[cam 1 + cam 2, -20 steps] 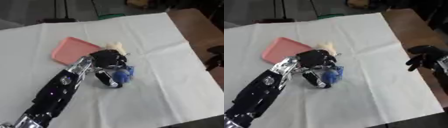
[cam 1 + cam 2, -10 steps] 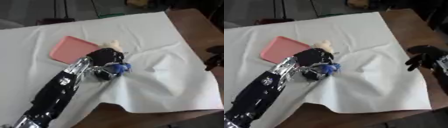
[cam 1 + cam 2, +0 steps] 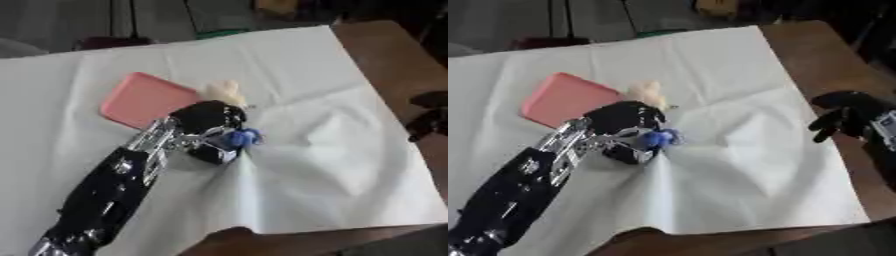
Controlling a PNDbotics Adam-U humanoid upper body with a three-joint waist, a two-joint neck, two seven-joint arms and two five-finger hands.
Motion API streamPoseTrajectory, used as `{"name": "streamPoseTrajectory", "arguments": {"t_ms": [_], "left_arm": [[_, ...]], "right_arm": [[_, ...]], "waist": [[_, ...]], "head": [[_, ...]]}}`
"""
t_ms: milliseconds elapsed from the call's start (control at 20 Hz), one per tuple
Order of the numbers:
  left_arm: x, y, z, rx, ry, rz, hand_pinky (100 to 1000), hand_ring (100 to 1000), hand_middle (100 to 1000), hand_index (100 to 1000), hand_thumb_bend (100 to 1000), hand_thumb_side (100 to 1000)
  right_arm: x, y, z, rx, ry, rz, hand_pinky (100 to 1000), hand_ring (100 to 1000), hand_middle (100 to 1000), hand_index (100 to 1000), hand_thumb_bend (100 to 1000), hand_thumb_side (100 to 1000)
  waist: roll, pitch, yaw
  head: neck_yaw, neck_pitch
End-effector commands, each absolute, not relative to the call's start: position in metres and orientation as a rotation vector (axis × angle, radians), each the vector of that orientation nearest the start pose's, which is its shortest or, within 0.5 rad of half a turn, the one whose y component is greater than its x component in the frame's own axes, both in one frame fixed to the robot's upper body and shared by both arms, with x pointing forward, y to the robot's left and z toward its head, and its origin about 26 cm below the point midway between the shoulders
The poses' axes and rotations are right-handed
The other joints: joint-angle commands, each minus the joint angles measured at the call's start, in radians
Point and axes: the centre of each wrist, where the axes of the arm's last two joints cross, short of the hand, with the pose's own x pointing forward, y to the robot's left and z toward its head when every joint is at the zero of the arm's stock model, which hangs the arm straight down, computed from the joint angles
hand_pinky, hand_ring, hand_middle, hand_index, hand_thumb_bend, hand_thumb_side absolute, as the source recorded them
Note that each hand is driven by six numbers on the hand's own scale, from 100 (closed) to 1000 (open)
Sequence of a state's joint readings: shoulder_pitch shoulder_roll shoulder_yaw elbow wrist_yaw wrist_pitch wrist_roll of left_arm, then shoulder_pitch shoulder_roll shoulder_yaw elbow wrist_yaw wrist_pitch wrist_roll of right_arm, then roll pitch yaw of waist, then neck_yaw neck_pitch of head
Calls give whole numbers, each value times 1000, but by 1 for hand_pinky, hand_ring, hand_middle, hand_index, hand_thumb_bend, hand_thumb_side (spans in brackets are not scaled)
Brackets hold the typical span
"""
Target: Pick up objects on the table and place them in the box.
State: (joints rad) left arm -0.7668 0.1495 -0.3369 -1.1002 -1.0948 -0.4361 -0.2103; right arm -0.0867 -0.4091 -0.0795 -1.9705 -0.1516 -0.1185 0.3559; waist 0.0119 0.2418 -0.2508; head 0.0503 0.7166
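So this looks like the pick-up step, mid-grab; the left robot hand (image 3: 208, 131) is down on the white cloth (image 3: 350, 150) that covers the surface, with its fingers curled around a small blue thing (image 3: 242, 138), and I can't really make out what that thing is beyond the colour. The catch is that the cloth seems to be bunched up right at the fingers, with folds running out from that spot and the near edge lifted enough that the brown surface (image 3: 636, 242) shows underneath; my guess is some fabric is caught in the grip along with the blue thing, though I can't say for sure. A pale, cream-coloured lump (image 3: 224, 91) sits just behind the hand, touching or nearly touching the pink tray (image 3: 140, 99), which is the only box-like thing I can see, just up and to the left. The right robot hand (image 3: 849, 116) hangs off past the cloth's right edge, fingers relaxed and holding nothing. Next move, I reckon: lift the blue thing free of the cloth, then carry it a short way over to the pink tray; if the cloth rises too, regrip.
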Motion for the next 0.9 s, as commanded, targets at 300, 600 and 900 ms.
{"name": "streamPoseTrajectory", "arguments": {"t_ms": [300, 600, 900], "left_arm": [[429, 147, 125, -833, 2603, 2474, 789, 738, 788, 611, 100, 832], [425, 159, 128, -826, 2771, 2431, 768, 726, 779, 595, 100, 665], [419, 168, 137, -828, 2881, 2375, 777, 737, 795, 670, 100, 364]], "right_arm": [[273, -318, 159, 15, -2101, 669, 525, 614, 748, 746, 100, 958], [273, -319, 158, 12, -2101, 664, 525, 615, 748, 746, 100, 957], [273, -319, 158, 11, -2098, 663, 525, 615, 748, 746, 100, 957]], "waist": [[-10, -17, 8], [-16, -19, 17], [-14, -22, 19]], "head": [[-10, -9], [-16, -8], [-19, -7]]}}
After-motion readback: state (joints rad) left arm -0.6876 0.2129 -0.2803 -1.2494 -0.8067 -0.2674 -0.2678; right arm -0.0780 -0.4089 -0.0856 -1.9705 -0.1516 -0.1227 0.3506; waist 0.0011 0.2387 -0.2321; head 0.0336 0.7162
